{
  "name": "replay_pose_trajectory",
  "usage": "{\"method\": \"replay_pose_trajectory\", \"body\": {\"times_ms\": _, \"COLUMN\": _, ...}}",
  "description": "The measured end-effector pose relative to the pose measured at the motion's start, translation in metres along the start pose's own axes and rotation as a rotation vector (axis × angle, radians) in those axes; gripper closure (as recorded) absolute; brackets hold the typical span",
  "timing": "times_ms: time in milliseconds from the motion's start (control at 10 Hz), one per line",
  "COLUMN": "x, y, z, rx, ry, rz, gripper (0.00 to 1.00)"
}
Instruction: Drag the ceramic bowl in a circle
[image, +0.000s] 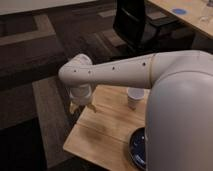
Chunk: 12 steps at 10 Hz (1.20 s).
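Note:
The ceramic bowl is dark blue and glossy; only its left part shows at the near right of the small wooden table, the remainder hidden behind my white arm. My gripper hangs below the arm's wrist over the table's left edge, well to the left of the bowl and apart from it. A small white cup stands at the table's far edge, between the gripper and the arm.
My thick white arm crosses the view from the right and blocks the table's right side. A black office chair stands behind the table. A long wooden desk is at the top right. Dark carpet surrounds the table.

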Motion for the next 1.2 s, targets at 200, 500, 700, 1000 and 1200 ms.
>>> {"method": "replay_pose_trajectory", "body": {"times_ms": 200, "x": -0.0003, "y": -0.0012, "z": -0.0003, "rx": 0.003, "ry": 0.0, "rz": 0.001, "gripper": 0.35}}
{"method": "replay_pose_trajectory", "body": {"times_ms": 500, "x": -0.0004, "y": -0.0012, "z": -0.001, "rx": 0.003, "ry": -0.002, "rz": 0.001, "gripper": 0.35}}
{"method": "replay_pose_trajectory", "body": {"times_ms": 700, "x": -0.0004, "y": -0.0014, "z": -0.0008, "rx": 0.004, "ry": -0.002, "rz": 0.002, "gripper": 0.35}}
{"method": "replay_pose_trajectory", "body": {"times_ms": 1000, "x": -0.0004, "y": -0.0013, "z": -0.0009, "rx": 0.004, "ry": -0.002, "rz": 0.002, "gripper": 0.35}}
{"method": "replay_pose_trajectory", "body": {"times_ms": 1200, "x": -0.0007, "y": -0.0025, "z": -0.0017, "rx": 0.003, "ry": -0.004, "rz": 0.004, "gripper": 0.35}}
